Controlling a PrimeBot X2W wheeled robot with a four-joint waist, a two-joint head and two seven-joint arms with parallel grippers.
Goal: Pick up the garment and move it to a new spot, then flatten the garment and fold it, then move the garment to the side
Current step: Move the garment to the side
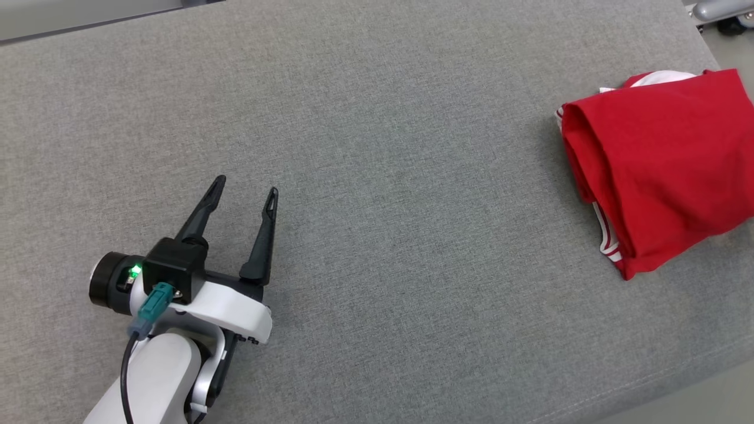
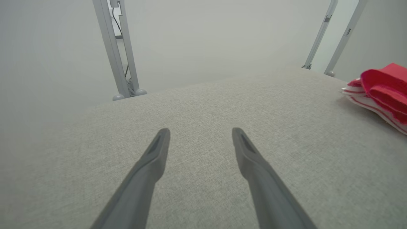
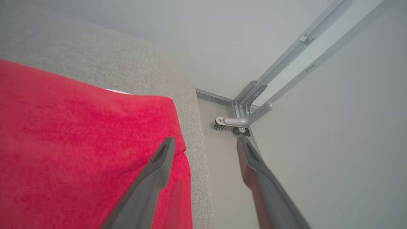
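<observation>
Lying folded far right on the tabletop, the red garment is looking soft and floppy, best pinched at a thick fold. Left fingers and right fingers are gaping wide, holding nothing.

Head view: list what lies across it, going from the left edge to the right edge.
left gripper, open, at the lower left → bare stretch of the grey fabric surface → folded red garment by the right edge
</observation>
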